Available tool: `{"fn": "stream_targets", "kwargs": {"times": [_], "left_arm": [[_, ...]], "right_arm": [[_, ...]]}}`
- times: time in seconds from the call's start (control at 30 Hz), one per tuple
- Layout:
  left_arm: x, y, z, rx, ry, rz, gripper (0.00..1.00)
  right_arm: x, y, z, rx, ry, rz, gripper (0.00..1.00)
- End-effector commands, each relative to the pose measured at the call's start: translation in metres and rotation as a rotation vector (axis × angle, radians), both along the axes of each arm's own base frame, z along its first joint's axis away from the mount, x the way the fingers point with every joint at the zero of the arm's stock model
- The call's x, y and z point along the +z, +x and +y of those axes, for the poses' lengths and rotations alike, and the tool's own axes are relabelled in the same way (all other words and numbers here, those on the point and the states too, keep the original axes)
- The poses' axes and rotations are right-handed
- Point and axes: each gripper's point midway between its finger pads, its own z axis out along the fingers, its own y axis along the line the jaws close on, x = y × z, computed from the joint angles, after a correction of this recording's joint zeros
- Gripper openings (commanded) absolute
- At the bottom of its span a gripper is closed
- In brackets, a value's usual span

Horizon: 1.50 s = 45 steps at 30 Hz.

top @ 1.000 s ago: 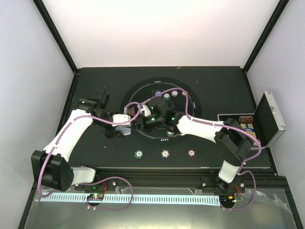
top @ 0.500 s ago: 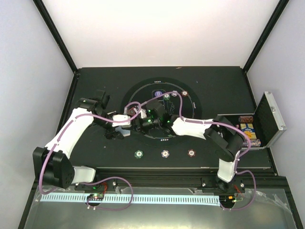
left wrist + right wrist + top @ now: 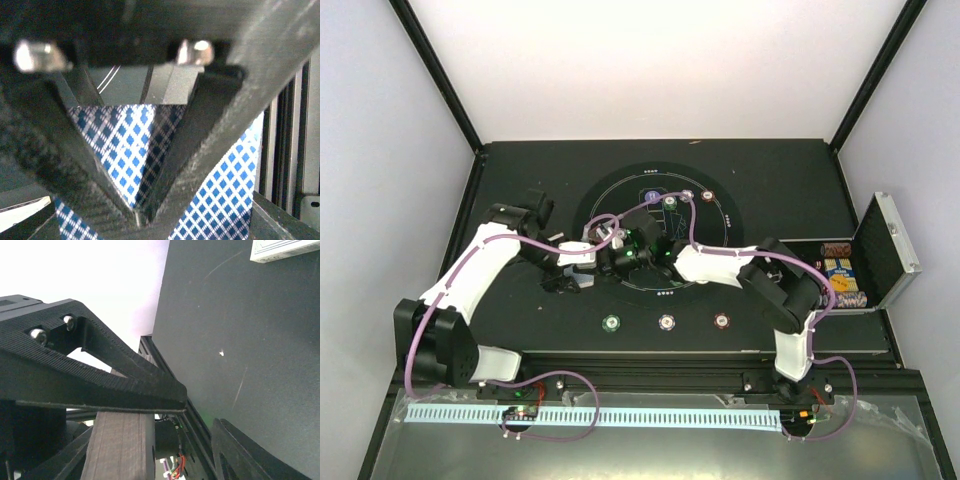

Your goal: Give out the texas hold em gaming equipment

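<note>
Overhead cam, starting closest to me: there's a row of three on the black table, well spaced, none touching. Left to right it's the green chip, white chip and red chip.

Further in, both arms reach to the middle, over the near-left part of the printed circle, and the two heads sit just beside each other. The left gripper is clamped tight on the playing cards. Its wrist cam is basically all blue-and-white diamond backs, pinched right where the fingers meet.

The right gripper comes in from the right with its fingers partway apart. Through the gap I only see bare table and the table's edge, nothing between them. There's a pale block in the top corner of that view, and I can't tell what it is.

Past the arms, on the far side of the circle, sits the far row of chips, a short line of four.

Off at the right edge the case stands open, lid up. The coloured bits in its tray are too small for me to name.
</note>
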Motion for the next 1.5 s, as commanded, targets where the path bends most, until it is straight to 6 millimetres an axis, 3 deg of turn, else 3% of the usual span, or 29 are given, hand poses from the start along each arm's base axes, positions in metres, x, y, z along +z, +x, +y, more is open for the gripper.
{"fn": "stream_targets", "kwargs": {"times": [0.0,0.1,0.23,0.63,0.8,1.0,1.07,1.2,1.47], "left_arm": [[0.011,0.001,0.002,-0.008,0.006,-0.018,0.01],[0.011,0.001,0.004,-0.009,0.019,-0.021,0.02],[0.009,0.001,0.005,-0.008,0.025,-0.017,0.02],[0.005,0.004,0.006,0.007,0.035,-0.016,0.02],[0.002,0.004,0.007,0.008,0.04,-0.017,0.02],[-0.001,0.005,0.008,0.015,0.053,-0.019,0.02],[-0.002,0.006,0.009,0.019,0.058,-0.019,0.02],[-0.005,0.009,0.013,0.036,0.085,-0.021,0.02],[-0.01,0.006,0.024,0.062,0.112,-0.014,0.02]], "right_arm": [[-0.045,0.012,-0.033,-0.053,-0.172,0.007,0.54],[-0.056,0.013,-0.05,-0.071,-0.212,0.007,0.53],[-0.054,0.011,-0.057,-0.071,-0.212,-0.001,0.52],[-0.006,0.013,-0.051,-0.088,-0.111,-0.031,0.41],[0.006,0.012,-0.053,-0.089,-0.099,-0.05,0.3],[0.015,0.012,-0.055,-0.101,-0.088,-0.058,0.06],[0.018,0.013,-0.055,-0.104,-0.087,-0.062,0.02],[0.02,0.016,-0.059,-0.104,-0.099,-0.071,0.01],[0.029,0.046,-0.088,-0.163,-0.085,-0.07,0.01]]}}
